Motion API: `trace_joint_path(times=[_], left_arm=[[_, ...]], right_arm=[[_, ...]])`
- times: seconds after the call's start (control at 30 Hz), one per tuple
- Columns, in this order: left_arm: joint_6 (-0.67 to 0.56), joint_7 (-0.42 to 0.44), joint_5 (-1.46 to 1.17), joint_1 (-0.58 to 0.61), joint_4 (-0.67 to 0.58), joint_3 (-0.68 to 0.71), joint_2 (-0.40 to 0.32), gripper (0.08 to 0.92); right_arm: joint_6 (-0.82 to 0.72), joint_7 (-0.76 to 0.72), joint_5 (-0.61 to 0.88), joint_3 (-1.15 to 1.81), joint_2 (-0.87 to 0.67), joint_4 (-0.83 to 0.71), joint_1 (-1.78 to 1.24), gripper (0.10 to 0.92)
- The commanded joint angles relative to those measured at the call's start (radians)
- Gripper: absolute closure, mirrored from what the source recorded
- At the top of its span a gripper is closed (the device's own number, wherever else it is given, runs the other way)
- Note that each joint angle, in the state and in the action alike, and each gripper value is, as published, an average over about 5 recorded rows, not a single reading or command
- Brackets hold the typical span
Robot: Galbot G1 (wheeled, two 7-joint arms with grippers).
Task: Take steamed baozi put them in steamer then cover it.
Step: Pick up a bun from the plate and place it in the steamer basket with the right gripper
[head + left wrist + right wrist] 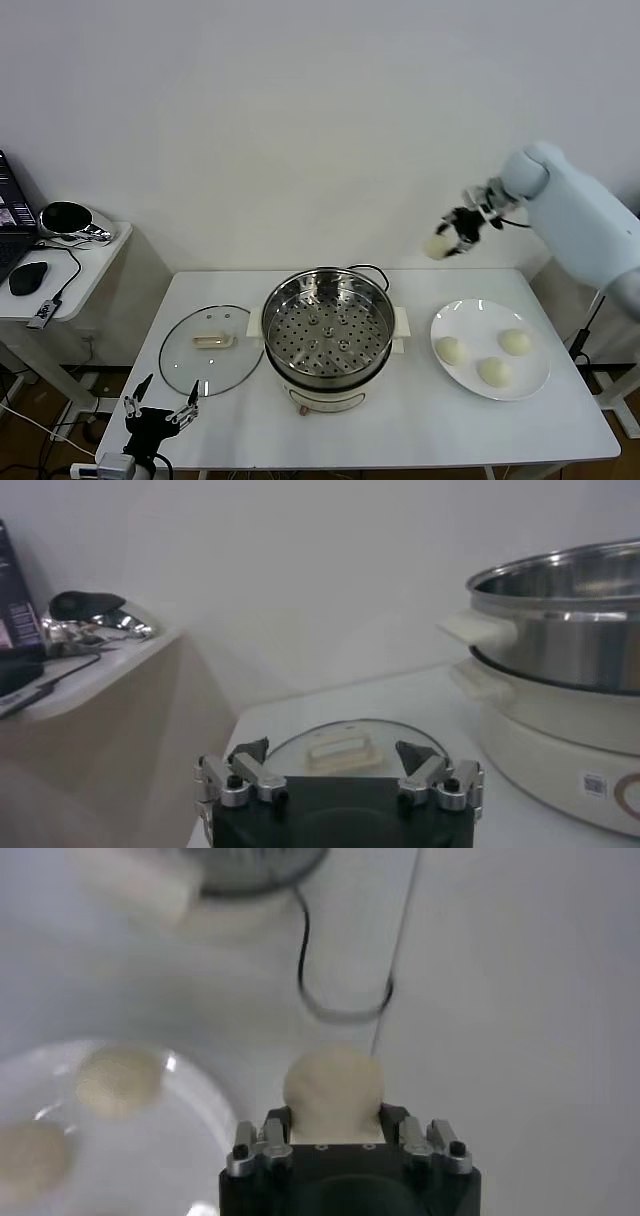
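My right gripper (pixel 450 236) is shut on a cream-white baozi (pixel 438 247) and holds it high in the air, above the table's far edge between the steamer and the plate. The held baozi shows between the jaws in the right wrist view (pixel 333 1088). Three more baozi (pixel 450 350) (pixel 515 342) (pixel 494 372) lie on a white plate (pixel 532 382) at the right. The steel steamer (pixel 328 325) stands empty in the table's middle on its cream pot base (pixel 322 393). The glass cover (pixel 210 346) lies flat to its left. My left gripper (pixel 160 408) is open, raised at the front left, by the cover.
A black cord (pixel 330 998) runs behind the steamer on the white table (pixel 400 420). A side table (pixel 70 262) at the far left holds a mouse (pixel 27 277), a laptop and a shiny metal object (pixel 70 220).
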Motion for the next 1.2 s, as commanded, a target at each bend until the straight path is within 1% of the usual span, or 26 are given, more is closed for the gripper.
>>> trace_joint_path(times=[0.03,0.13,0.23,0.3,0.47,0.63,0.8,0.93,1.0,1.2], left_arm=[[0.007,-0.017,-0.004,0.007,-0.024,-0.012,-0.03,0.177],[0.007,-0.018,-0.003,0.007,-0.024,-0.012,-0.033,0.177],[0.005,-0.019,-0.001,0.007,-0.016,-0.01,-0.036,0.177],[0.004,-0.021,0.004,0.003,-0.005,-0.008,-0.041,0.177],[0.003,-0.022,0.017,0.0,-0.003,0.0,-0.054,0.177],[0.004,-0.023,0.018,0.016,-0.024,-0.01,-0.045,0.177],[0.007,-0.021,0.013,0.023,-0.036,-0.016,-0.042,0.177],[0.008,-0.019,0.011,0.023,-0.037,-0.008,-0.041,0.177],[0.008,-0.018,0.01,0.023,-0.036,-0.007,-0.039,0.177],[0.008,-0.018,0.003,0.021,-0.025,-0.012,-0.034,0.177]], right_arm=[[0.398,0.02,0.071,-0.116,0.195,-0.004,0.095,0.472],[0.485,0.119,-0.081,-0.109,0.211,0.05,0.066,0.468],[0.494,0.167,-0.181,-0.122,0.208,0.12,0.054,0.466],[0.494,0.184,-0.222,-0.141,0.202,0.167,0.053,0.467],[0.494,0.183,-0.259,-0.188,0.191,0.239,0.048,0.473],[0.494,0.165,-0.221,-0.228,0.167,0.285,0.036,0.474],[0.493,0.161,-0.222,-0.247,0.158,0.287,0.019,0.474],[0.493,0.166,-0.249,-0.238,0.18,0.265,-0.001,0.471],[0.493,0.177,-0.277,-0.229,0.196,0.246,-0.014,0.468],[0.493,0.222,-0.42,-0.193,0.236,0.186,-0.055,0.468]])
